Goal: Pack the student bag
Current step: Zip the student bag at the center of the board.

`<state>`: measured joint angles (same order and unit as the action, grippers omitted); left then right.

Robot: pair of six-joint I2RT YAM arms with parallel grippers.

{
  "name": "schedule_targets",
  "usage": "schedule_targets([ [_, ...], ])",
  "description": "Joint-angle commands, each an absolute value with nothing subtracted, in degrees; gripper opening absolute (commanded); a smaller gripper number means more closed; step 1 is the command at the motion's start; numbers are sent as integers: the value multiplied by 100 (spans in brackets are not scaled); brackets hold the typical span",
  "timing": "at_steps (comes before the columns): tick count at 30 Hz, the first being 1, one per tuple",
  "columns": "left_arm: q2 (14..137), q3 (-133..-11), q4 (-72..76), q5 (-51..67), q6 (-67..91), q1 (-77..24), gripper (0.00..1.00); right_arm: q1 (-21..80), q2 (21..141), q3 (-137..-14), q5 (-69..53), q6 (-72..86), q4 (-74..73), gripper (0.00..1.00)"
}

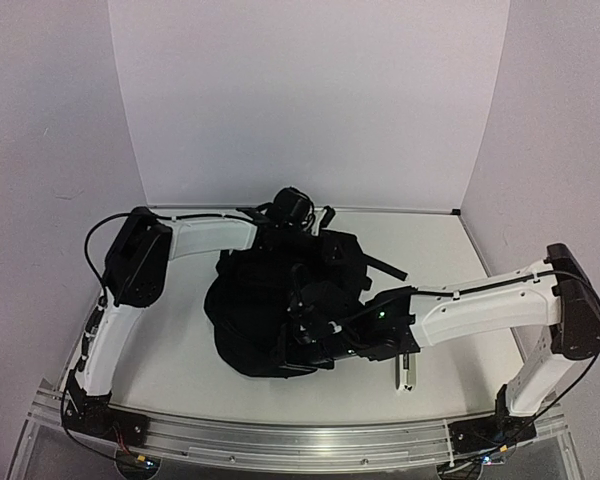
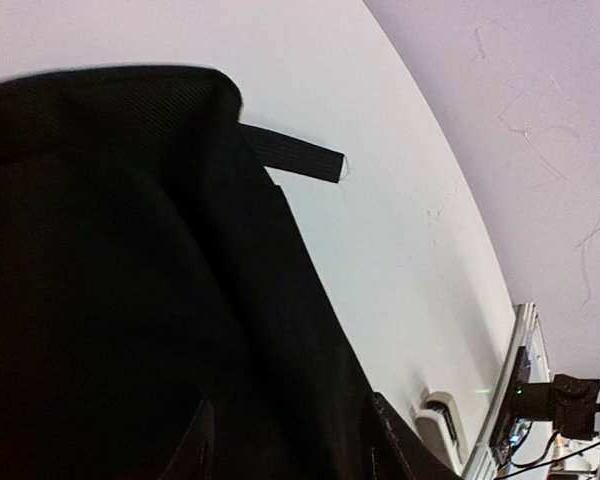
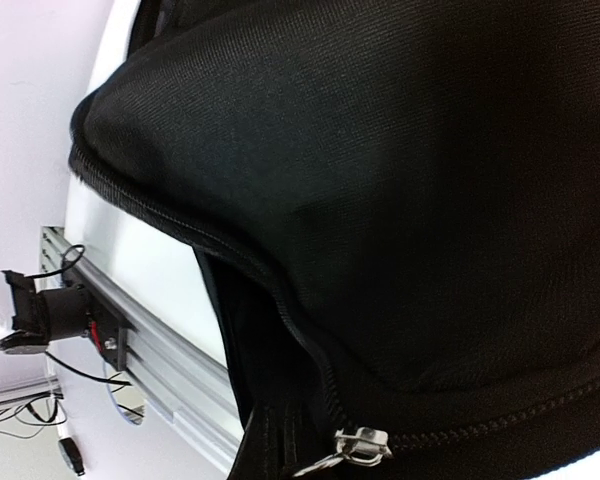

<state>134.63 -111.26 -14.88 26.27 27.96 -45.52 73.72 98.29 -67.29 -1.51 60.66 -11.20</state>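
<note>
The student bag [image 1: 270, 310] is a large black backpack slumped in the middle of the table. My left gripper [image 1: 292, 228] is over its far edge. In the left wrist view its two dark fingers [image 2: 197, 445] stand apart at the bottom, open, with black bag fabric [image 2: 110, 280] between them. My right gripper [image 1: 318, 345] is pressed against the bag's near right side. In the right wrist view the zip runs down to a silver slider [image 3: 365, 442]. Its metal pull stretches taut to the frame's bottom edge, where my shut jaws show just left of the pull.
A black strap [image 2: 300, 155] lies out on the white table beyond the bag. A small white and black object [image 1: 404, 372] rests near the right arm. An aluminium rail [image 1: 300, 440] runs along the near edge. White walls close in the table's back and sides.
</note>
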Motion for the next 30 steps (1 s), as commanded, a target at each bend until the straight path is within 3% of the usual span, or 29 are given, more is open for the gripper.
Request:
schedule_targets([
  [1,11697,-10508,-1600,1885,2237,-4312,63,7213,9352,-6904,-102,5949,-572,0],
  [6,10490,-9437,-2243,1186,2198,-4250,75,6923,9395,-7051,-316,5795,-517,0],
  [18,8067,-6062,-2754,-157,3956,-4219,83,6378,9095,-7084,-1529,5674,-181,0],
  [24,7575,-5710,-3239,-1072,4186,-4213,88,6374,9150,-7056,-1579,5766,-177,0],
  [30,7822,-5551,-3396,-1129,4336,-4132,92,6376,9211,-7066,-1546,5820,-154,0],
])
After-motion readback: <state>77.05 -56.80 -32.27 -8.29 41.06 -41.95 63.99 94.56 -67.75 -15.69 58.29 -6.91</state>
